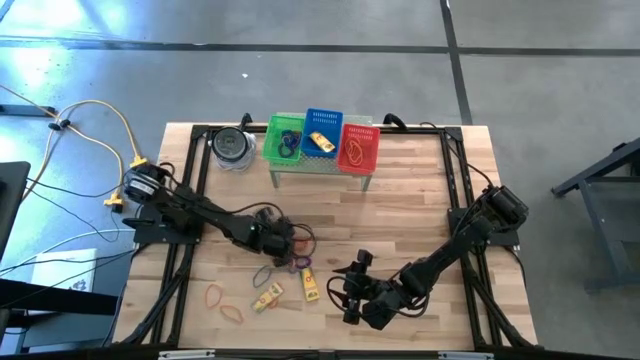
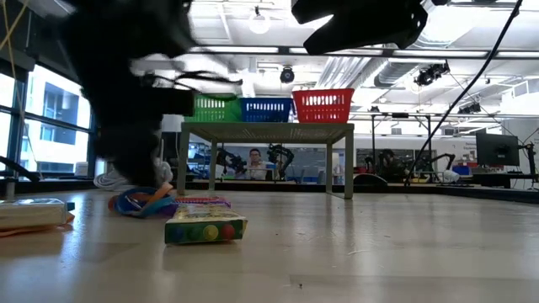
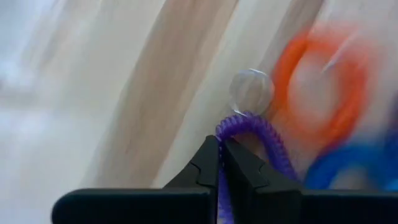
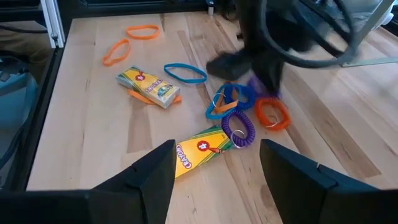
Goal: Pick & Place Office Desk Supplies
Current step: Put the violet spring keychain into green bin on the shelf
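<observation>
My left gripper [image 1: 287, 240] is down among a cluster of coiled loops [image 1: 297, 262] at the table's middle. It is shut on a purple coiled loop [image 3: 249, 127]. Beside that loop lie an orange coil [image 3: 323, 87] and a blue one [image 3: 348, 171]. Flat on the wood are a second purple coil [image 4: 239, 129], two crayon boxes [image 4: 149, 87] [image 4: 202, 151], a blue band [image 4: 185, 73] and orange bands [image 4: 143, 31] [image 4: 116, 52]. My right gripper [image 4: 217, 155] stands open near the front edge, right of these items, with nothing between its fingers. My left gripper pinches the purple coiled loop's cord [image 3: 231, 123] between its two fingertips [image 3: 205, 163]; the cord runs back between the fingers. The fingers slant down from the table's left. The picture is blurred, so whether the loop is clear of the wood cannot be told.
At the far edge a small stand holds a green basket [image 1: 285, 140], a blue basket [image 1: 322, 130] and a red basket [image 1: 359, 147]. A round lidded tin [image 1: 232, 147] sits left of the stand. The black arm frames [image 1: 455, 210] run along both sides of the table.
</observation>
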